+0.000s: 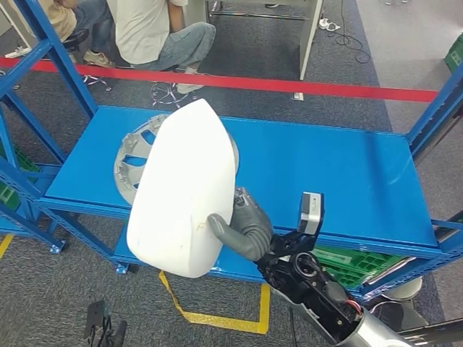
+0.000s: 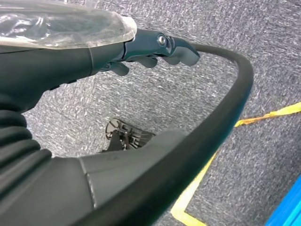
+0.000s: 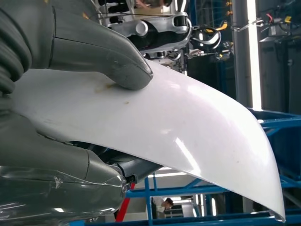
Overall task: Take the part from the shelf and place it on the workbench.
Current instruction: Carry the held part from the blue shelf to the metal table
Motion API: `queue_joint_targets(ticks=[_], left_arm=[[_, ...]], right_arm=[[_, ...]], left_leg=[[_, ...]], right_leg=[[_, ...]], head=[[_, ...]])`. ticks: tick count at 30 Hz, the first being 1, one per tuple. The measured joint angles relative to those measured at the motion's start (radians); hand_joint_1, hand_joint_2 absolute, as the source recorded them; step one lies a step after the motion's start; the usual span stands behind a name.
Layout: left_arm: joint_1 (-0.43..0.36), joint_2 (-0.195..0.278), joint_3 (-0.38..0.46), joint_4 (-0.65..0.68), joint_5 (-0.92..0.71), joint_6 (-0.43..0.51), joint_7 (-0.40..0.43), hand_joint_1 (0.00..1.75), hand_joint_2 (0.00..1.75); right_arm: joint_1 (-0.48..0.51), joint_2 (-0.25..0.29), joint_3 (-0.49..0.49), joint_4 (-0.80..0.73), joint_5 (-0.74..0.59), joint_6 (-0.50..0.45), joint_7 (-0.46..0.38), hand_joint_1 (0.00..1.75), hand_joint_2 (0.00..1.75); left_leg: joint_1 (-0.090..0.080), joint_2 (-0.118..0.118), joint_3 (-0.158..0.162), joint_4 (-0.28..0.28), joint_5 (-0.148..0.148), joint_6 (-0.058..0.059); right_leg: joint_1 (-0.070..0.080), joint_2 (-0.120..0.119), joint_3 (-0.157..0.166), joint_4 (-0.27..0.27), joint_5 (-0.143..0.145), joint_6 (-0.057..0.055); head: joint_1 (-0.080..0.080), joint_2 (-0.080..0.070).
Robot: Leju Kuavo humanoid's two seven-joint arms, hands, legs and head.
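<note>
1. A silver wheel cover (image 1: 126,155) is lying flat on the blue shelf, toward its left end.
2. A red tape line (image 1: 306,86) is running across the grey carpet behind the shelf.
3. Yellow floor tape (image 1: 229,318) is marking the carpet in front of the shelf.
4. A green crate (image 1: 341,266) is sitting beneath the shelf's right half.
5. A seated person (image 1: 158,32) is sitting beyond the red line.

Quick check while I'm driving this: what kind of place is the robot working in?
Probably a factory or workshop test area. Blue steel shelving holds a silver wheel cover, red tape and yellow floor markings fence off zones on grey carpet, and the right hand holds a white moulded panel.
</note>
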Motion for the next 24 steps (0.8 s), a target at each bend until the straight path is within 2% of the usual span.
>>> queue_joint_targets(ticks=[24], left_arm=[[-0.025,0.003,0.0,0.0,-0.013,0.004,0.001,0.0,1.75]], right_arm=[[0.005,-0.005,0.043,-0.073,-0.002,-0.007,-0.004,1.75,1.75]], left_leg=[[0.0,0.001,0.0,0.0,0.0,0.0]], right_leg=[[0.0,0.0,0.0,0.0,0.0,0.0]], head=[[-0.001,0.0]])
